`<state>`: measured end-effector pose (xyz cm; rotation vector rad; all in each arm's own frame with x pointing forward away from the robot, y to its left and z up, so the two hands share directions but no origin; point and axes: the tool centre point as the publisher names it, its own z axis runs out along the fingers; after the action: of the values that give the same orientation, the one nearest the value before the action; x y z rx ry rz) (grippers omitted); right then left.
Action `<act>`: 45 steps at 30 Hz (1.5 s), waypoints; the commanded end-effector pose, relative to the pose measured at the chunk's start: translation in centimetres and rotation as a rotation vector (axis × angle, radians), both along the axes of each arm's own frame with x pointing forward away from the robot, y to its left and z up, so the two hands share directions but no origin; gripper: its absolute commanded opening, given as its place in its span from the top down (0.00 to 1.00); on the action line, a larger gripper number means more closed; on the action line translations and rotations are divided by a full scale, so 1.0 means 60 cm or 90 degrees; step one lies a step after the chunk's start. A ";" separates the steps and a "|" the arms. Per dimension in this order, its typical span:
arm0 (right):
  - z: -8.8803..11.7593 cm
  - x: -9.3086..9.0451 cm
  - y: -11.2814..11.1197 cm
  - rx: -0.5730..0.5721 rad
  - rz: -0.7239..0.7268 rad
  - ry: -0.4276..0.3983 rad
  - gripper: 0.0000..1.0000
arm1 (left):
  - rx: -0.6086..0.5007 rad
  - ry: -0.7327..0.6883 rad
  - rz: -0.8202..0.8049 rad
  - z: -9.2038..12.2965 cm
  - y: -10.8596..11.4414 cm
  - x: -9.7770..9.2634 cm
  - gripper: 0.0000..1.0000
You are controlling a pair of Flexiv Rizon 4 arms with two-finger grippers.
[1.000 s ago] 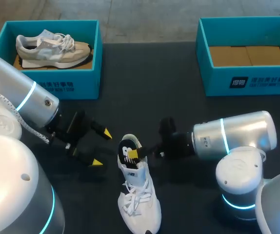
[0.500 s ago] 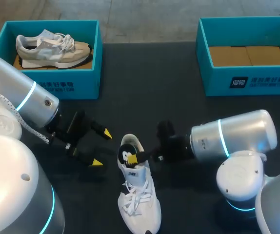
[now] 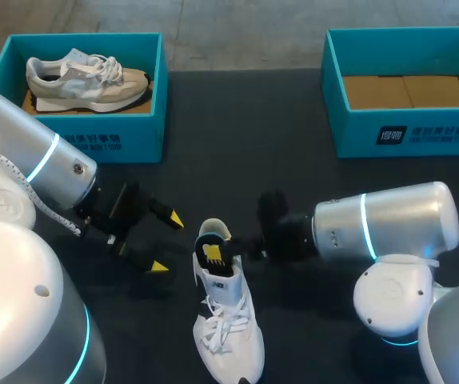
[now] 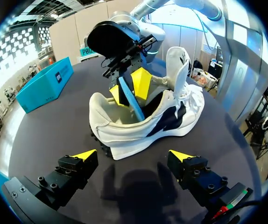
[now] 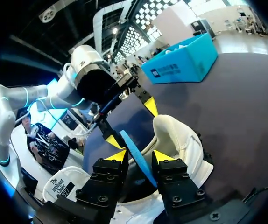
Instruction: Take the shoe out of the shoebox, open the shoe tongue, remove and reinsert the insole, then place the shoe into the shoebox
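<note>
Our right tool (image 5: pixel 139 156) pinches the thin blue insole (image 4: pixel 130 100), upright in the heel opening of the white laced sneaker (image 3: pixel 229 336). The sneaker lies on the black desk (image 3: pixel 277 160), heel far, toe near. Our left tool (image 4: pixel 133 154), spread wide, is just left of the heel.

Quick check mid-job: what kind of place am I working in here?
Probably a shoe-packing test bench: a dark table, a teal shoebox holding a beige shoe, an empty shoebox, a white shoe lying out.
</note>
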<state>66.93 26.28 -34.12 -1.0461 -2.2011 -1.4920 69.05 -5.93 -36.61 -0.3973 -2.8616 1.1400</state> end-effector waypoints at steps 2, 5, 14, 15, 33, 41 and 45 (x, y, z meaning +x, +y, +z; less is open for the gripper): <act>0.009 0.004 0.005 -0.009 -0.006 -0.013 0.66 | 0.002 -0.001 0.001 0.001 -0.001 -0.002 0.00; 0.010 0.009 0.004 -0.012 -0.005 -0.019 0.67 | 0.002 -0.001 0.001 0.001 -0.001 -0.002 0.00; -0.006 0.023 0.002 -0.022 -0.002 -0.015 1.00 | 0.002 -0.001 0.001 0.001 -0.001 -0.002 0.00; -0.009 0.024 0.002 -0.022 -0.002 -0.012 1.00 | 0.002 -0.001 0.001 0.001 -0.001 -0.002 0.00; -0.042 -0.024 -0.004 -0.051 -0.009 0.039 1.00 | 0.002 -0.001 0.001 0.001 -0.001 -0.002 0.00; -0.034 -0.013 -0.001 -0.047 -0.010 0.017 1.00 | 0.002 -0.001 0.001 0.001 -0.001 -0.002 0.00; -0.021 -0.001 0.002 -0.048 -0.010 -0.006 0.76 | 0.002 -0.001 0.001 0.001 -0.001 -0.002 0.00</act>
<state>66.67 26.00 -35.62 -1.0801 -2.2670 -1.4380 69.05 -5.93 -36.61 -0.3973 -2.8616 1.1400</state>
